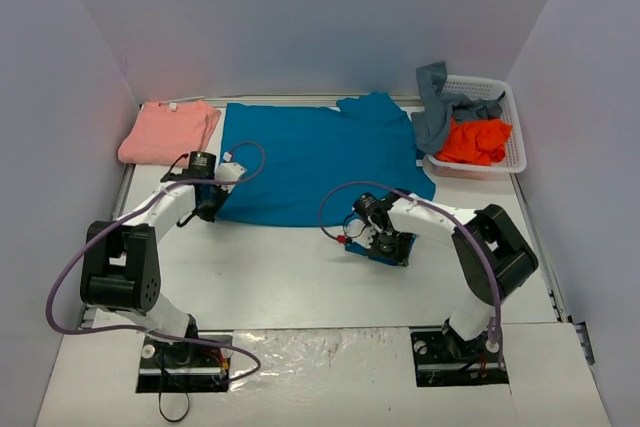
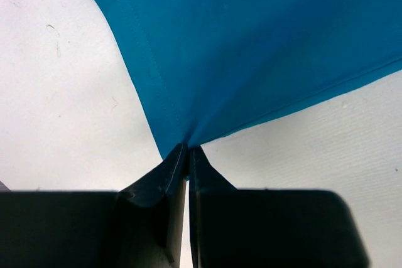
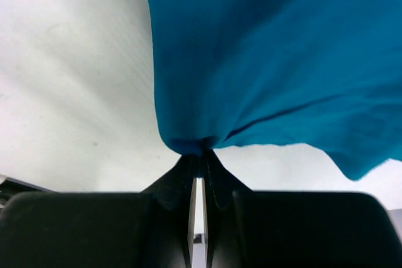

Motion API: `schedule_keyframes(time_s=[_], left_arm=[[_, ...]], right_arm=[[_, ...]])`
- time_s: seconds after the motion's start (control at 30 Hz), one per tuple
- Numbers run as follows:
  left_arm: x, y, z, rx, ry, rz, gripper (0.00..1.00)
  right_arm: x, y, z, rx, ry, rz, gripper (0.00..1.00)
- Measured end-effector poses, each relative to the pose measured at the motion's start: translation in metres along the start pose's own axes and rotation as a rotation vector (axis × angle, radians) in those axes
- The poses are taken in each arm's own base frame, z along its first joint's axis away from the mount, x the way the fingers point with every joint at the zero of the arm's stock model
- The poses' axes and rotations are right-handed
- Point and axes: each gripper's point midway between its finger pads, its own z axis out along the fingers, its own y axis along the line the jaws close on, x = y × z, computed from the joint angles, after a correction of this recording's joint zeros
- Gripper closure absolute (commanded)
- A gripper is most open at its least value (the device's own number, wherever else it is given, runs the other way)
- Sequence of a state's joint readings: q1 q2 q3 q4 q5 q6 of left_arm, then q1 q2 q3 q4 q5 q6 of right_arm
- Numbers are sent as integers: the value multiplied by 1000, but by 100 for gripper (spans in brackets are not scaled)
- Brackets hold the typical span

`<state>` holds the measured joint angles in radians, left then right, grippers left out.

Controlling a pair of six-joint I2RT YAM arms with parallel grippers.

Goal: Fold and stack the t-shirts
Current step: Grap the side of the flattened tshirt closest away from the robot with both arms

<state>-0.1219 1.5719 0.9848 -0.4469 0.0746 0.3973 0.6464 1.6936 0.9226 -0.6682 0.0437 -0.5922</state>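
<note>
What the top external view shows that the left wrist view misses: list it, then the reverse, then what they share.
Only top external: the folded salmon-pink t-shirt at far left, the white lattice basket at far right holding a grey-blue t-shirt and an orange t-shirt, and the right pincer. Only left wrist: the stitched hem up close, and the cloth corner pinched between closed fingers. Both: the teal-blue t-shirt, the left pincer, the white table.
</note>
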Motion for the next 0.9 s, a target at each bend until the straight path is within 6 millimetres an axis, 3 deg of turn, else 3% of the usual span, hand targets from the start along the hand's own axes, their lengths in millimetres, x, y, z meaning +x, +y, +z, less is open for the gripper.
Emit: schedule_keyframes(time_s=[0.3,0.5,0.77,0.9], left_arm=[[1,-3,-22,-5,-43,33,98],[24,-17,-29,16,-28,54,98],[51,-35,-34,44,-11,84,98],[56,-37,-35,39,-8,89,98]], right_arm=[[11,-7,-30,-10,-117,89,100],[20,1,-47,-37,-124,95,100],[17,2,-98,-26,-252,96,100],[19,-2,-106,-18,-269,114,100]])
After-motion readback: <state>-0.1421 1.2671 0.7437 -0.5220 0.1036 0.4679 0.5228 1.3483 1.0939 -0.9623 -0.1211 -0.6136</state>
